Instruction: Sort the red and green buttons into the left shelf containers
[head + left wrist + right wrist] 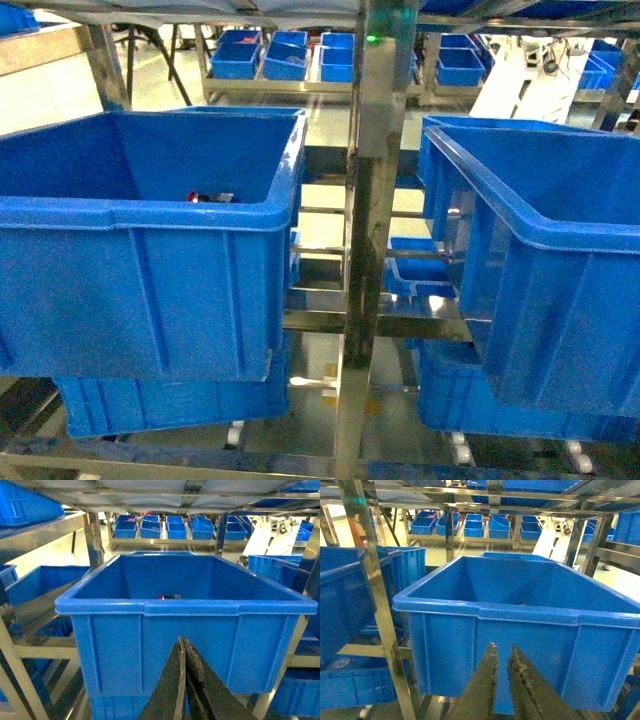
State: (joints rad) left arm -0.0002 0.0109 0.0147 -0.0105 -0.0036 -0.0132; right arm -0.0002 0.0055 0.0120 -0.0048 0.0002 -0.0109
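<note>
A large deep blue container point(150, 240) fills the left shelf bay. Just over its near rim shows the red button's cap point(197, 197), lying inside on the floor of the container. In the left wrist view the same container point(120, 640) faces me, with the red cap point(163, 597) and a dark piece beside it that I cannot identify. The green button is hidden. My left gripper point(182, 641) is shut and empty, low in front of the container wall. My right gripper point(502, 646) is open by a narrow gap, empty, before another big blue bin point(560, 650). Neither gripper shows in the head view.
A steel upright post point(365, 250) divides the two bays. The right bay holds a large blue bin point(540, 270), and more bins sit on the lower shelf point(170, 400). Small blue trays point(290, 55) line a far rack. Steel rails run overhead point(165, 500).
</note>
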